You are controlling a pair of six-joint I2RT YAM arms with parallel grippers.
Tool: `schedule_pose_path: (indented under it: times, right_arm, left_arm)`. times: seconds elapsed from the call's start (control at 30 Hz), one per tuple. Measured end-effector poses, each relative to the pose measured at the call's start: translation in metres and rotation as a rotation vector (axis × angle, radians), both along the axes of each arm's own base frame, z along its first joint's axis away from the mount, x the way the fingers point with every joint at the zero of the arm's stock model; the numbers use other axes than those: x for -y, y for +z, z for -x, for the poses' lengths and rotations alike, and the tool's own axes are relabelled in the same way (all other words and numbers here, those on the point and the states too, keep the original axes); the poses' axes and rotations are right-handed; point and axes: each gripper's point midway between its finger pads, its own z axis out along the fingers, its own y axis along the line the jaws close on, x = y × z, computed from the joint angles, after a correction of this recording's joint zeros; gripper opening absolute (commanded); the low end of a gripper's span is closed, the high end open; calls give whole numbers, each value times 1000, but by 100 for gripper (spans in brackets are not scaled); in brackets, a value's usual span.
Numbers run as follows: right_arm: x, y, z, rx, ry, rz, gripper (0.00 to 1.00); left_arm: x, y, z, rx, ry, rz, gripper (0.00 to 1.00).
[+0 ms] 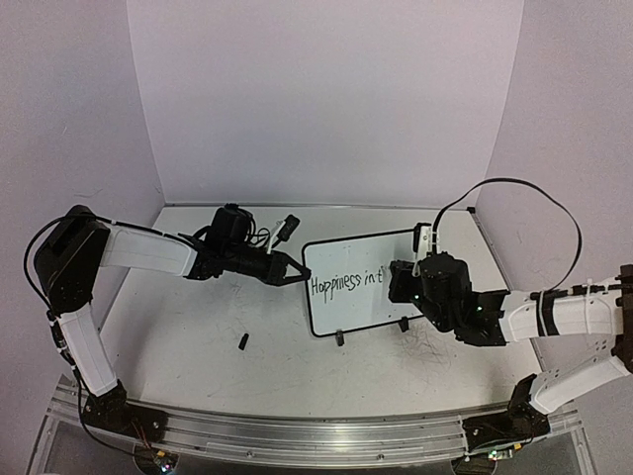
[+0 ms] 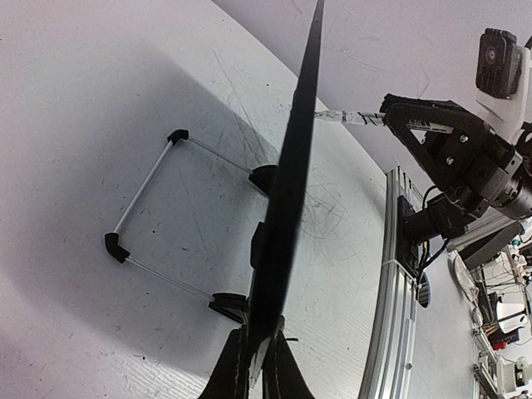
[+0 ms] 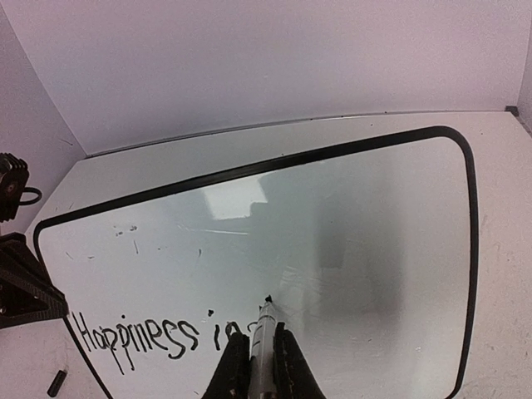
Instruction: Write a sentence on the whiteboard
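Observation:
The whiteboard [image 1: 354,259] stands upright on its black feet at mid-table. My left gripper [image 1: 295,274] is shut on its left edge; the left wrist view shows the board edge-on [image 2: 295,166], pinched in the left gripper [image 2: 259,339]. The sentence [image 1: 346,284] reads "Happiness in" plus the start of another letter. My right gripper [image 1: 401,282] is shut on a marker at the row's right end. In the right wrist view the marker [image 3: 266,314] sticks out of the right gripper [image 3: 261,339], its black tip on the board [image 3: 357,233] just right of the sentence [image 3: 141,337].
A small black marker cap [image 1: 243,341] lies on the table in front of the board, left of it. The board's wire stand [image 2: 145,233] reaches back behind it. White walls enclose the table on three sides. An aluminium rail [image 1: 297,435] runs along the near edge.

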Motion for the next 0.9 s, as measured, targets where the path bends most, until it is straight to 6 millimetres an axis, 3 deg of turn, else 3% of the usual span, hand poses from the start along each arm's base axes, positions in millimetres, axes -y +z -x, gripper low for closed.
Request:
schedule_pose_path:
  times: [0.9]
  right_arm:
    - [0, -25, 14, -73, 2, -9, 0]
  left_arm:
    - [0, 0, 0, 0, 0, 0, 0]
